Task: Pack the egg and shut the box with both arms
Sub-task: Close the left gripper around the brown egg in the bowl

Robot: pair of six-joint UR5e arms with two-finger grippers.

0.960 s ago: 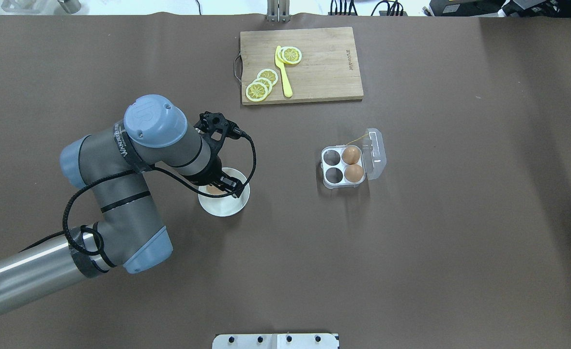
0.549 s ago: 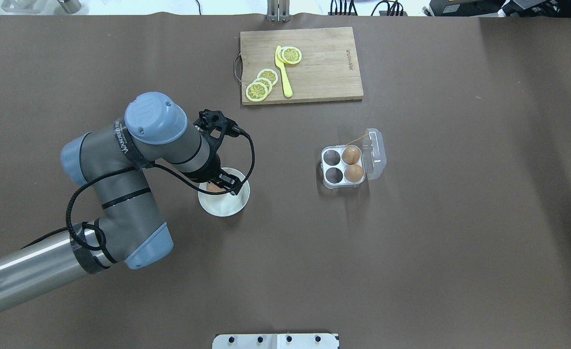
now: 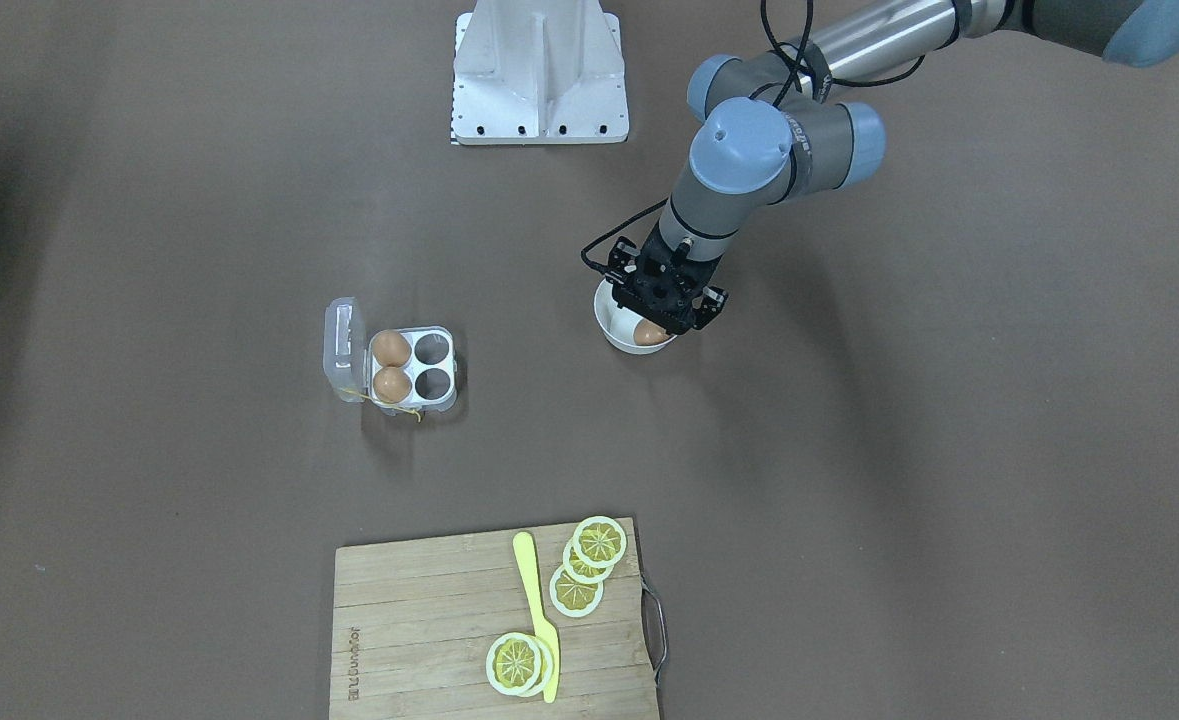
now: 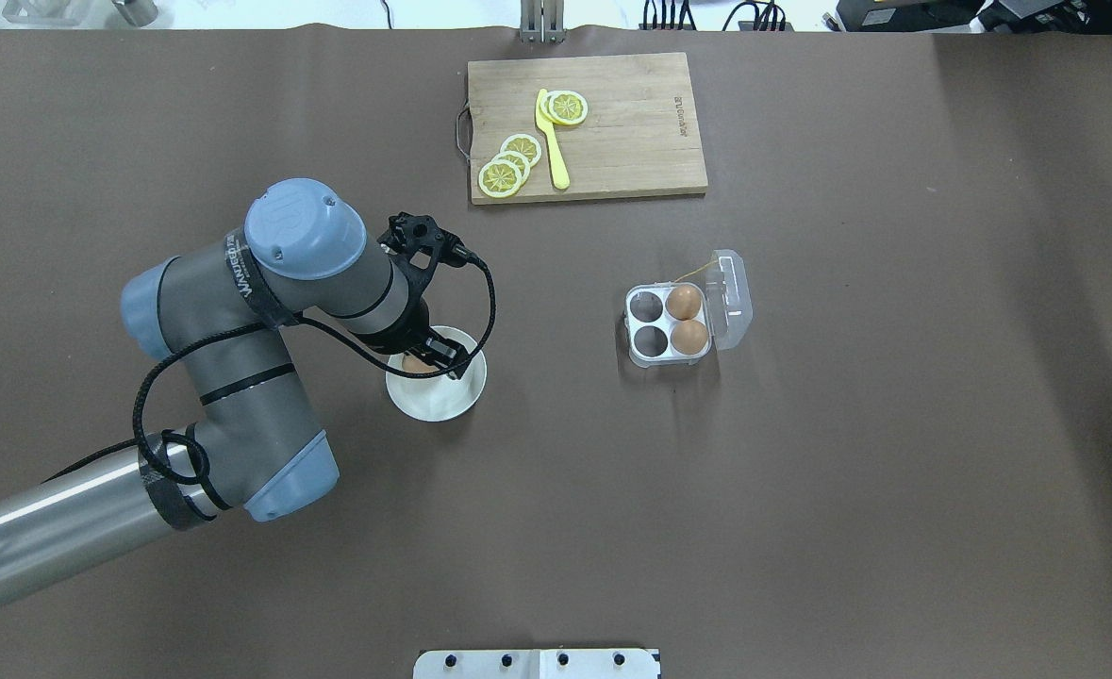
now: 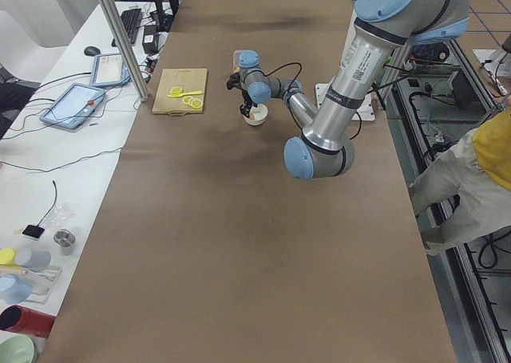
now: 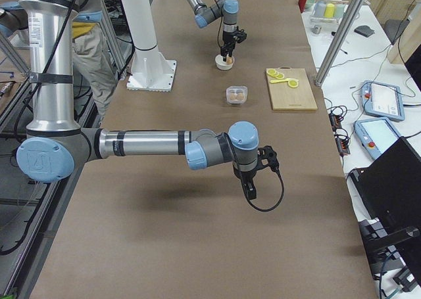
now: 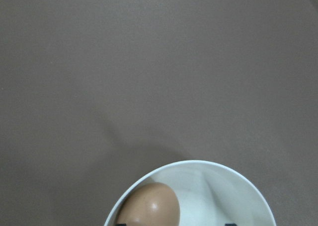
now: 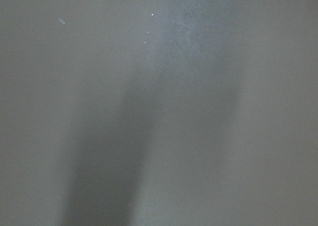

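Note:
My left gripper [image 4: 435, 356] hangs over the round white bowl [image 4: 438, 401], its jaws open. One tan-brown egg [image 7: 149, 206] lies inside the bowl at one side, also seen in the overhead view [image 4: 414, 363] and the front view [image 3: 651, 333]. I see no grip on it. The clear box [image 4: 669, 325] stands open to the right of the bowl, its lid [image 4: 731, 297] folded back. Two eggs [image 4: 683, 302] [image 4: 689, 337] fill the cells by the lid; the other two cells are empty. My right gripper [image 6: 252, 192] hovers over bare table far from the box; I cannot tell its state.
A wooden cutting board [image 4: 631, 141] with lemon slices [image 4: 508, 168] and a yellow knife [image 4: 552, 141] lies at the far side. A yellow string [image 4: 692, 269] trails from the box. A person [image 5: 471, 179] stands beside the table in the left view.
The left arm has shifted slightly toward the far side, with the gripper still over the bowl. A little more of the egg shows beside the fingers.

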